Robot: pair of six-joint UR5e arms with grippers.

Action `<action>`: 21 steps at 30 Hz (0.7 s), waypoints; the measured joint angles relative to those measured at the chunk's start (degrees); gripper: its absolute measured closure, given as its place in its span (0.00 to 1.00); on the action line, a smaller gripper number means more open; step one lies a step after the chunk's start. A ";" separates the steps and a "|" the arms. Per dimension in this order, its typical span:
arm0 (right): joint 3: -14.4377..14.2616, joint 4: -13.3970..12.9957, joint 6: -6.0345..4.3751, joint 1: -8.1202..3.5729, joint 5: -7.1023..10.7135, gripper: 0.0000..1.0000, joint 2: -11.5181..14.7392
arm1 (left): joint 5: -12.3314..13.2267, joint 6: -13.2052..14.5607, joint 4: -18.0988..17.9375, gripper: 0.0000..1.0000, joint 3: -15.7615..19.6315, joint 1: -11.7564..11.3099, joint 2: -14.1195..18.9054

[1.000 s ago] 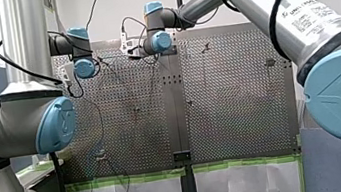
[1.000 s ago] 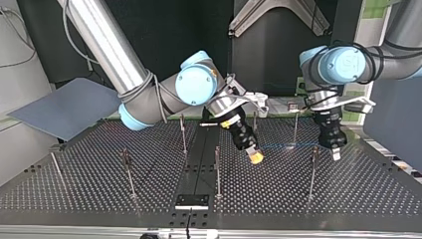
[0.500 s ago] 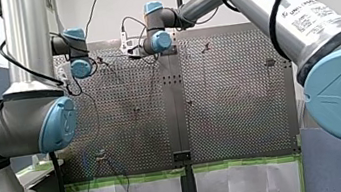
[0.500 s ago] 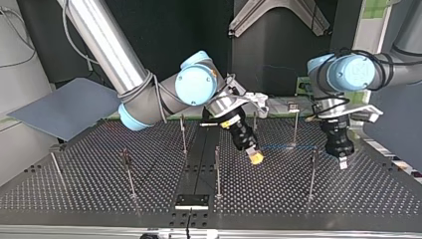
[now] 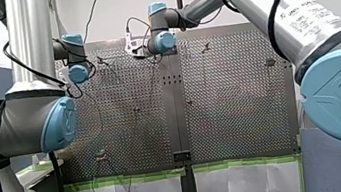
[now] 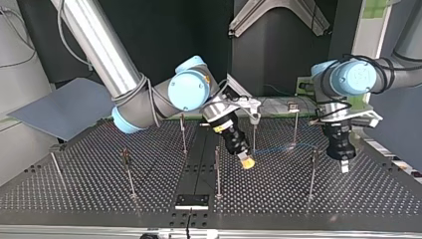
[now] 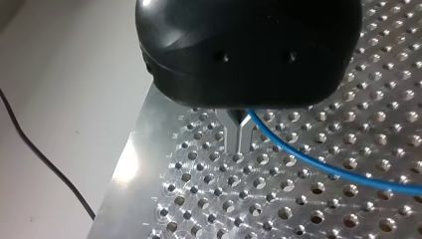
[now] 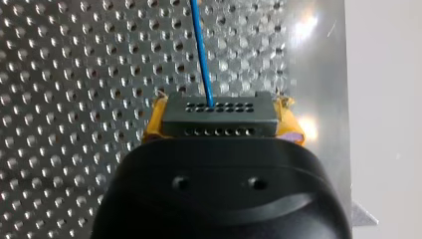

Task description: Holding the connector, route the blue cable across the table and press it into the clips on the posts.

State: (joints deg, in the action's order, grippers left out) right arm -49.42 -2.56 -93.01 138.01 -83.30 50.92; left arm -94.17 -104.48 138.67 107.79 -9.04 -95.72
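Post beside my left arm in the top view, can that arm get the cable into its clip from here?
Probably yes. The left arm's jaws are right beside that post, nothing stands between them, and the cable runs close by its top.

Silver-tubed arms (image 6: 104, 50) with pale blue joint caps (image 6: 186, 89), looped black cables (image 5: 278, 15); my right pincer (image 6: 246, 163) yellow-padded.

We see a perforated metal surface (image 6: 74, 185) with thin upright posts (image 6: 217, 174) standing well apart across it, and a small black block (image 6: 191, 201) at the top view's near edge.
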 joint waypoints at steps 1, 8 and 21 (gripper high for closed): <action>0.00 0.00 0.00 -0.21 -0.03 1.00 -0.02 | 0.30 -0.24 -0.19 1.00 -0.21 -0.11 -0.28; -0.03 -0.07 0.04 -1.23 -0.09 1.00 -0.06 | 1.83 -0.99 -0.40 1.00 -2.85 -0.65 -3.56; 0.82 -0.12 0.49 -1.54 0.11 1.00 -0.10 | 2.22 -0.90 0.91 1.00 -5.23 -2.45 -7.02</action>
State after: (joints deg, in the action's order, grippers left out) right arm -48.60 -2.69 -92.52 136.47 -83.19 50.83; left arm -91.95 -105.38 139.58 102.56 -11.48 -102.74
